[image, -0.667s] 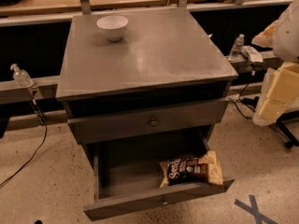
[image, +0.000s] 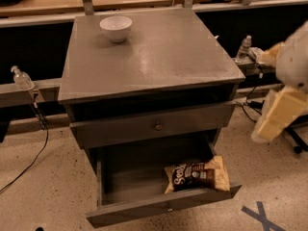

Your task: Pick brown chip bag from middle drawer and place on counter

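Observation:
The brown chip bag [image: 198, 175] lies in the right front part of the open drawer [image: 144, 208], the lowest one of the grey cabinet, leaning on the drawer's front wall. The counter [image: 159, 57] is the cabinet's flat grey top. My arm comes in from the right edge. Its cream end with the gripper [image: 277, 114] hangs to the right of the cabinet, above and to the right of the bag and well apart from it.
A white bowl [image: 116, 28] stands at the back left of the counter. The shallower knobbed drawer [image: 154, 126] above is shut. Plastic bottles [image: 244, 47] stand on the side ledges. Wooden benches run behind. Cables and a chair base lie on the floor.
The cream end of my arm has dropped a little lower and slightly left beside the cabinet. The bag, drawer and bowl have not moved.

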`<state>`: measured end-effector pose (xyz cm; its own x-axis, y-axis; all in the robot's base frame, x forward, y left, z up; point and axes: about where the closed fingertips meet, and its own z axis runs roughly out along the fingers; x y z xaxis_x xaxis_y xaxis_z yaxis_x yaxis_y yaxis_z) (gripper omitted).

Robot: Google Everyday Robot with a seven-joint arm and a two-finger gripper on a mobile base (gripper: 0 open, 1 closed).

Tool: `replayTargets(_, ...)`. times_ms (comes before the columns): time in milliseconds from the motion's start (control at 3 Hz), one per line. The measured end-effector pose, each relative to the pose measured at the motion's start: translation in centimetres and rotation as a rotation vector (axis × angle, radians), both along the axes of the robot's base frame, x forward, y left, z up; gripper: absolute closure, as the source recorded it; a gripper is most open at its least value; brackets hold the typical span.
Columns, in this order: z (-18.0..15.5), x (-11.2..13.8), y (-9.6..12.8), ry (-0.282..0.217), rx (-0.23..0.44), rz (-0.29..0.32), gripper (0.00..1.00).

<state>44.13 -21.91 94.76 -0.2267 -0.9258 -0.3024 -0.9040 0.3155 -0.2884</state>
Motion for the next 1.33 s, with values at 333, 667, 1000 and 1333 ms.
replayTargets(333, -4.9, 0.6, -0.8, -0.001, 0.111, -0.045, 0.00)
replayTargets(667, -4.9, 0.6, -0.7, -0.001, 0.111, -0.045, 0.00)
replayTargets(1000, -6.7, 1.7, 0.0, -0.030, 0.152, 0.007, 0.00)
replayTargets(1333, -14.0, 4.5, 2.6, -0.015, 0.252, 0.082, 0.00)
